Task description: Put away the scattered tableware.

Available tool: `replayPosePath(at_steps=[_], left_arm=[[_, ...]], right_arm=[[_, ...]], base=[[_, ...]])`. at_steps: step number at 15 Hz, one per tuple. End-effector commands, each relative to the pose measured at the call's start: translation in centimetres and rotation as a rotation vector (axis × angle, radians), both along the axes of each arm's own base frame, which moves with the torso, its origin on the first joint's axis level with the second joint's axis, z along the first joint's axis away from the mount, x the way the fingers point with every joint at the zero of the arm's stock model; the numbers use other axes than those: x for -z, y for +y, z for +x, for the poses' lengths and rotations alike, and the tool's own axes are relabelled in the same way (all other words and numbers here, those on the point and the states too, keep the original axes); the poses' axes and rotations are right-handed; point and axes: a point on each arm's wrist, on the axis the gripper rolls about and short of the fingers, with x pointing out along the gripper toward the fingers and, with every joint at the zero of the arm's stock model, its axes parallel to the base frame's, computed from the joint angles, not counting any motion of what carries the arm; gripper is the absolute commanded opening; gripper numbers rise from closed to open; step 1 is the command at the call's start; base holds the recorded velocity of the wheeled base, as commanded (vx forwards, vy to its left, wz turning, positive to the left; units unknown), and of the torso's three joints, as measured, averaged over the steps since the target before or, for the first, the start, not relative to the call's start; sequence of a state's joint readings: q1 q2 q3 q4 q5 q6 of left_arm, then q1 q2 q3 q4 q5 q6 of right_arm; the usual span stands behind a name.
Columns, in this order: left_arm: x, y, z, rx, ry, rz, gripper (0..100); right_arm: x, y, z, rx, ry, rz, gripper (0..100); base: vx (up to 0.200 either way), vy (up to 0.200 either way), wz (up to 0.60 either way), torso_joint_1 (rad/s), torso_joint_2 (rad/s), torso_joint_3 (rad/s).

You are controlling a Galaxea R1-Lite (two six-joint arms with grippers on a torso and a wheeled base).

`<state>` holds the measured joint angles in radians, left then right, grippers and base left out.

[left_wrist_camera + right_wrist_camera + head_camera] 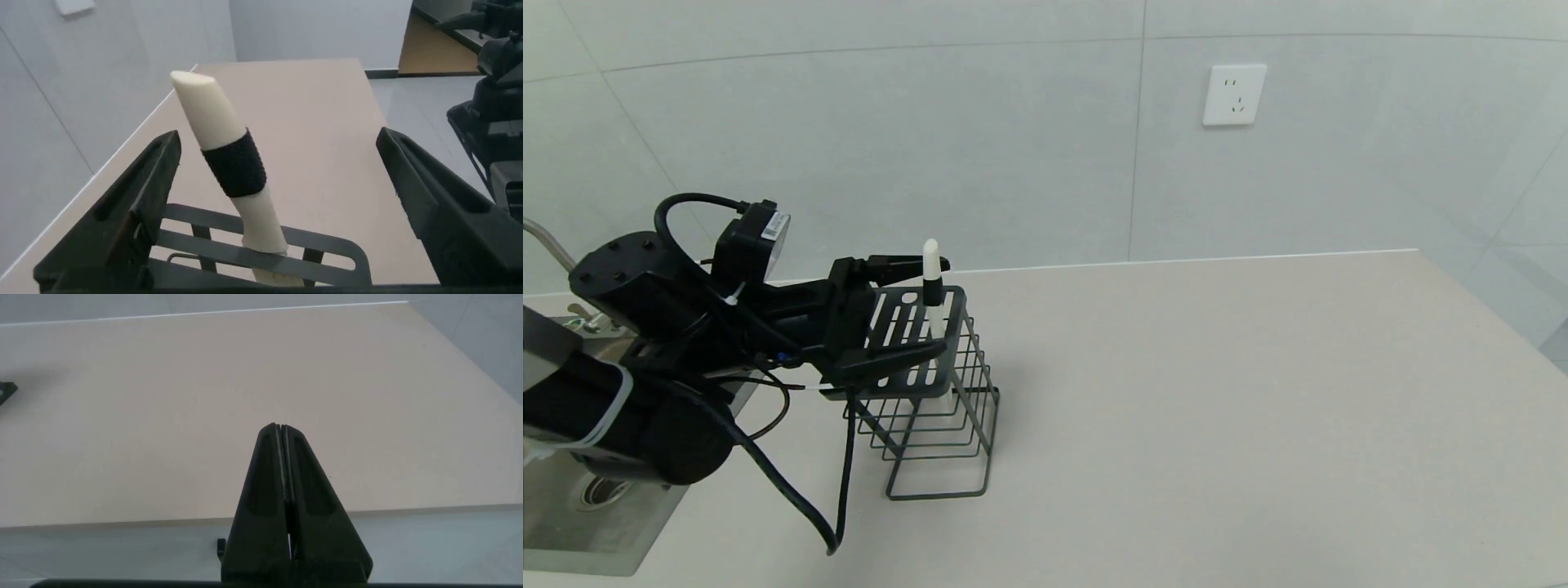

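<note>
One cream handle (930, 263), black band, standing in rack (968, 408) slot | left tool (940, 305) wide astride it | right tool (281, 433) closed

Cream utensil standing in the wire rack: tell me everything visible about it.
The cream utensil shows mainly its handle: a smooth, plastic-looking stick with an obliquely cut top and a black textured band around its middle. It stands nearly upright, slightly tilted, through a slot in the top plate of the dark wire rack. The open left claw flanks it without touching.
</note>
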<state>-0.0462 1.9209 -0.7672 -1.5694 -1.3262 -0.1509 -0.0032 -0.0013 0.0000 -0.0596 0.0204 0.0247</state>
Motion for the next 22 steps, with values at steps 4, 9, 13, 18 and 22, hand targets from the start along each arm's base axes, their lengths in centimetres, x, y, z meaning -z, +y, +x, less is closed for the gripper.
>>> replayPosePath(at_steps=[4,9,13,18,22], left_arm=[[-1.2,0.4,-0.8,-0.04,-0.034,-0.014,100],[-3.4,1.8,-5.7,-0.189,-0.146,-0.042,100],[-2.0,1.9,-20.9,-0.227,-0.261,-0.027,100],[2.0,1.4,-33.3,-0.302,-0.325,-0.022,100],[4.7,1.4,-36.1,-0.246,-0.284,0.001,100]], right_arm=[[0.0,0.0,0.0,0.0,0.001,0.0,0],[0.0,0.0,0.0,-0.001,0.001,0.004,0],[0.0,0.0,0.0,-0.003,0.003,0.0,0],[0.0,0.0,0.0,-0.009,0.004,-0.004,0],[0.0,0.0,0.0,-0.007,0.005,-0.024,0]], base=[[0.0,0.0,0.0,0.0,0.0,0.0],[0.0,0.0,0.0,0.0,0.0,0.0],[0.0,0.0,0.0,0.0,0.0,0.0],[0.0,0.0,0.0,0.0,0.0,0.0],[0.0,0.0,0.0,0.0,0.0,0.0]])
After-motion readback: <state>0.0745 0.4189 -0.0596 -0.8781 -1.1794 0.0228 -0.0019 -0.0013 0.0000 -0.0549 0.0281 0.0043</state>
